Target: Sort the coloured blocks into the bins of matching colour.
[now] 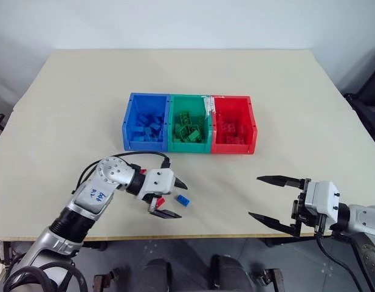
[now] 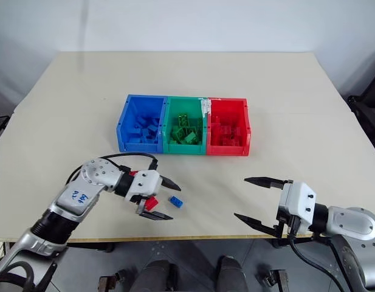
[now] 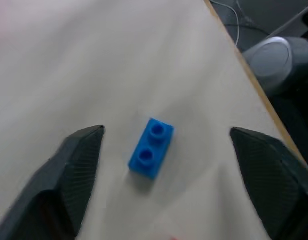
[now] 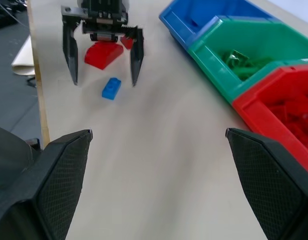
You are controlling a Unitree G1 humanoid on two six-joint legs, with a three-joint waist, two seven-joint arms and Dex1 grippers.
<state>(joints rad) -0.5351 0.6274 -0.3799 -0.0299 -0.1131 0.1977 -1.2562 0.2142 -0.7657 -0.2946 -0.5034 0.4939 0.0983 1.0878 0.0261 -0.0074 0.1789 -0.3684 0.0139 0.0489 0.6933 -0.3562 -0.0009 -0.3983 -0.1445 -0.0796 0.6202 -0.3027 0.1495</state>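
Observation:
A small blue block [image 3: 151, 148] lies on the table near the front edge, between the fingers of my left gripper [image 1: 182, 199]. The gripper is open and points right and downward, and neither finger touches the block. A red block [image 4: 103, 54] lies just left of the blue one, under the gripper's body. My right gripper [image 1: 254, 196] hovers open and empty at the front right, pointing left toward the other hand. The blue bin [image 1: 144, 121], green bin [image 1: 188, 125] and red bin [image 1: 233, 125] stand joined in a row at the table's middle, each holding several blocks of its own colour.
The table's front edge [image 1: 193, 236] runs just below both grippers. A strip of white tape [image 1: 208, 104] sits on the wall between the green and red bins. Bare tabletop [image 1: 296, 97] lies around the bins.

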